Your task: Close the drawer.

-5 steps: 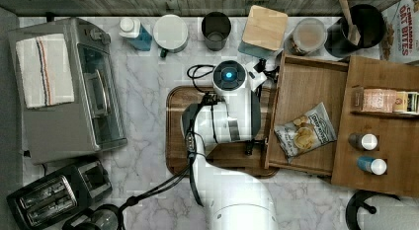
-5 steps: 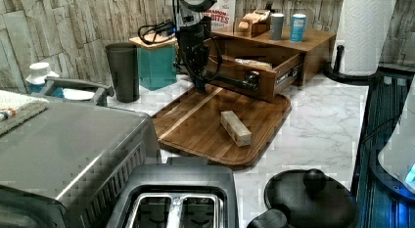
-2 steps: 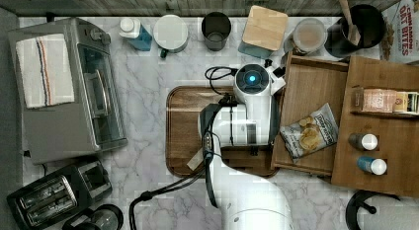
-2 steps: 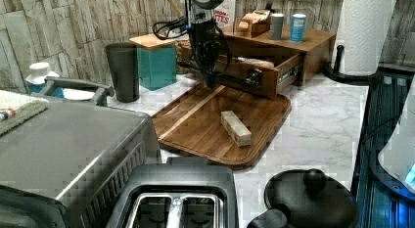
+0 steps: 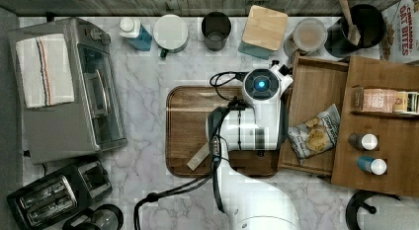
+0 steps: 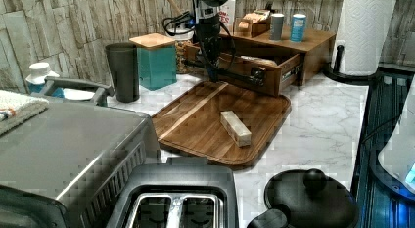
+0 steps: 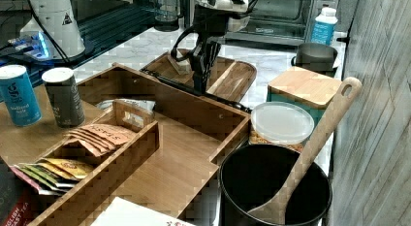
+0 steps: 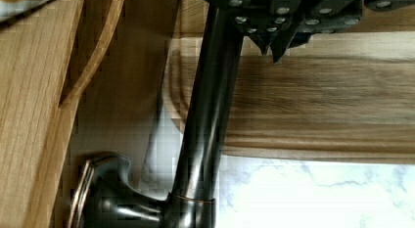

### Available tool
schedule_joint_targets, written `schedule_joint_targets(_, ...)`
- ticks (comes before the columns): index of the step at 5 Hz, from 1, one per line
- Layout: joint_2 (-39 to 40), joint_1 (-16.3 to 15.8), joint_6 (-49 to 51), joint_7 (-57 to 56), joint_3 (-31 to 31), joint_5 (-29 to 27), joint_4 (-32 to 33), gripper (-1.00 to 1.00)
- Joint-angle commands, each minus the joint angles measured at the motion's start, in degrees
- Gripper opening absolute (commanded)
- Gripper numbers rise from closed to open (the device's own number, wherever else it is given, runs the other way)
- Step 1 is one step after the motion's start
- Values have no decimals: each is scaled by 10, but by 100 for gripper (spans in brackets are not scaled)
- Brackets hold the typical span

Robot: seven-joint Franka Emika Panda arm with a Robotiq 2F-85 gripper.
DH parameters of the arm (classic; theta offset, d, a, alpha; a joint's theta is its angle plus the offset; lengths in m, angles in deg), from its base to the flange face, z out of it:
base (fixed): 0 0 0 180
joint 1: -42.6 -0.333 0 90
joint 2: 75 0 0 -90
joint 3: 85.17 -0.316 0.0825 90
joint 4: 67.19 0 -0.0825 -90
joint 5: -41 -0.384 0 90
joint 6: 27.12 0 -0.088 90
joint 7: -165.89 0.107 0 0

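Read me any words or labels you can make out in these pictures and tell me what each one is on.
"OAT BITES" on the cereal box at the top view's upper right; the line above it is too blurred.
"SMASH", as best I can read it, on the tea packets in the small wooden caddy.
Blue can: white lettering, too small to read.
Red packet in the right view's lower left corner: white letters, cut off and unreadable.
Triangle sign on the arm's base: no readable text.

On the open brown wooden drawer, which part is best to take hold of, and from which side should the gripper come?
Probably the dark metal bar handle on the front panel of the open brown wooden drawer. It stands off the panel on posts, so fingers fit around it. Come from the wooden tray side, the top view's left, where the gripper is.
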Motion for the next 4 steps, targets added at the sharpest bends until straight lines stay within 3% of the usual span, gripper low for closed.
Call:
schedule_joint_targets(1,-30,135,23,-139,100,-44,-58,-100)
schedule_joint_targets(2,25,190,21,-221,106,-82,-128,-100)
schedule_joint_targets(3,43,208,-20,-226,126,-84,-131,-100)
schedule_joint_targets(4,33,208,-31,-162,143,-50,-118,-100)
